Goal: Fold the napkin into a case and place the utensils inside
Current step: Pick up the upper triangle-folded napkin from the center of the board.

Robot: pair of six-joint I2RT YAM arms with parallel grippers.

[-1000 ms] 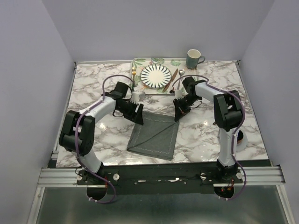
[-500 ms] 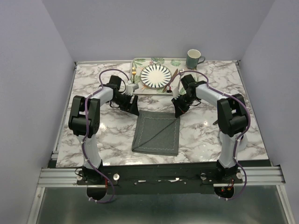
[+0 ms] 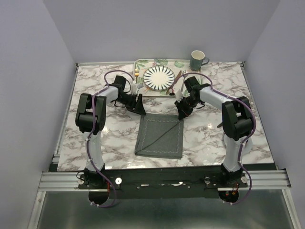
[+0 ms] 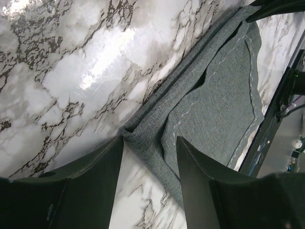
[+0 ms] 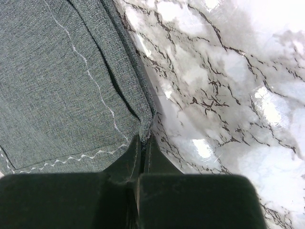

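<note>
Napkin (image 3: 160,136): I count one.
Utensils (image 3: 178,75): three, at its 12 o'clock.
Left gripper (image 4: 148,143): spread apart around 11 o'clock corner.
Right gripper (image 5: 143,140): clamps 1 o'clock corner.

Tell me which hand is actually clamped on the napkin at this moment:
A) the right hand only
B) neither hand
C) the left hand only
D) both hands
A: the right wrist view shows the right hand closed tight on a corner of the napkin. The left wrist view shows the left hand spread wide, with the cloth's corner lying unpinched in the gap.
</note>
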